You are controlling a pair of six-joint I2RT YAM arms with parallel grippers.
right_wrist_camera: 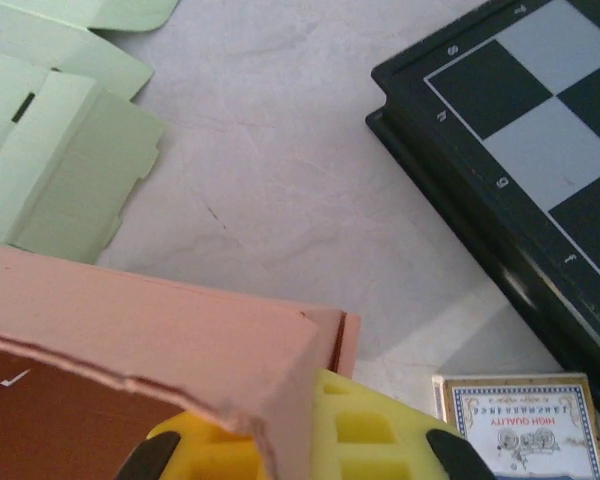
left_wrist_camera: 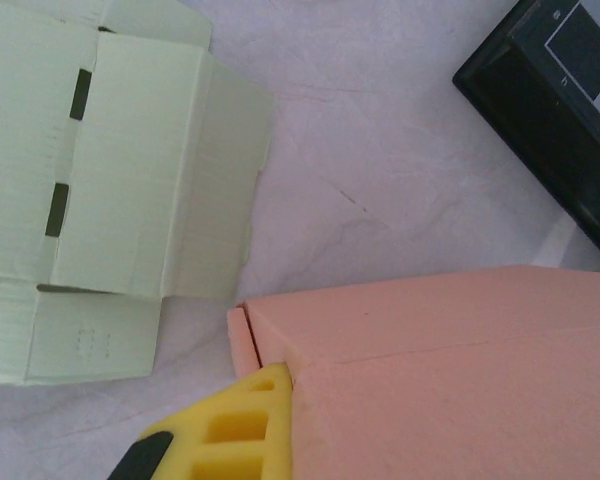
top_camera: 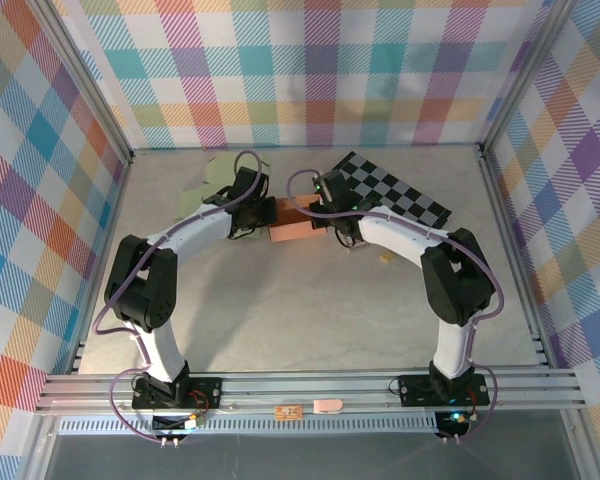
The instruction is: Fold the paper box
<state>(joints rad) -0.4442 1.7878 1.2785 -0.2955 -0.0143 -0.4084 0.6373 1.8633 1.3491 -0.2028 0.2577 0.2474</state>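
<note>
The pink paper box (top_camera: 290, 224) sits mid-table between my two grippers. My left gripper (top_camera: 264, 213) holds its left end. In the left wrist view one yellow finger (left_wrist_camera: 235, 425) presses against the side wall of the paper box (left_wrist_camera: 450, 370), and the other finger is hidden behind that wall. My right gripper (top_camera: 317, 213) is at the box's right end. In the right wrist view its fingers (right_wrist_camera: 380, 430) are shut on a wall of the paper box (right_wrist_camera: 160, 320) near the corner, with the brown inside showing at lower left.
A flat pale green cardboard blank (top_camera: 215, 176) (left_wrist_camera: 110, 200) (right_wrist_camera: 60, 170) lies at the back left. A black chessboard (top_camera: 392, 190) (left_wrist_camera: 550, 110) (right_wrist_camera: 520, 170) lies at the back right. A pack of cards (right_wrist_camera: 525, 430) rests near the right gripper. Plaid walls surround the table.
</note>
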